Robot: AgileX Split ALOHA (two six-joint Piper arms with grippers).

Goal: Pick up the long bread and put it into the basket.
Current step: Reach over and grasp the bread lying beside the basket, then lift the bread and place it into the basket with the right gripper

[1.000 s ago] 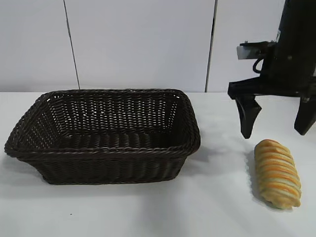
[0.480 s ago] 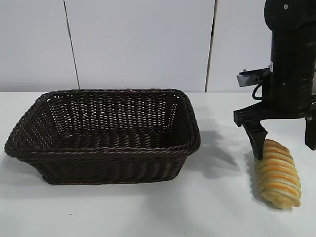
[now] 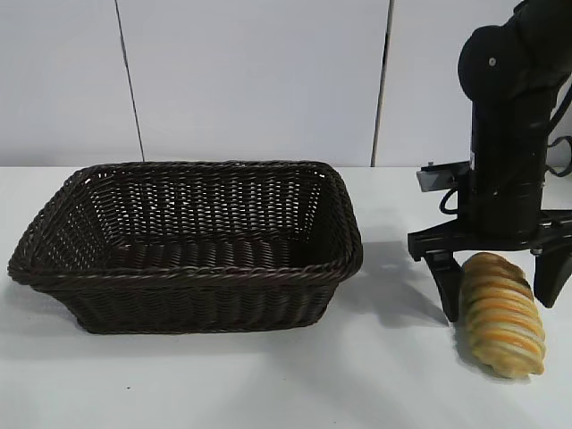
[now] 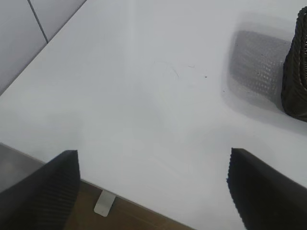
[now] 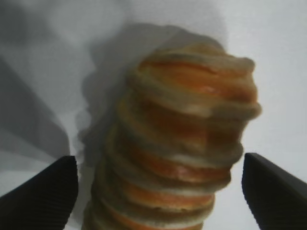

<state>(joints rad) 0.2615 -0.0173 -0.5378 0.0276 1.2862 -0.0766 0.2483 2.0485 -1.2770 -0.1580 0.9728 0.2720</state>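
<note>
You see long bread (image 3: 501,314) golden-tan, orange and cream crosswise stripes; basket (image 3: 188,273) dark brown woven wicker; surface (image 3: 268,384) white.

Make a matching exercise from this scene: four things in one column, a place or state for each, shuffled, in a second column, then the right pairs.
Things:
1. long bread
2. basket
3. right gripper
4. left gripper

Places or states:
A. open over bare table, the basket's corner ahead
B. lying on the table between two open fingers
C. pointing down, straddling the loaf
D. standing empty on the table

Pairs: 1-B, 2-D, 3-C, 4-A
</note>
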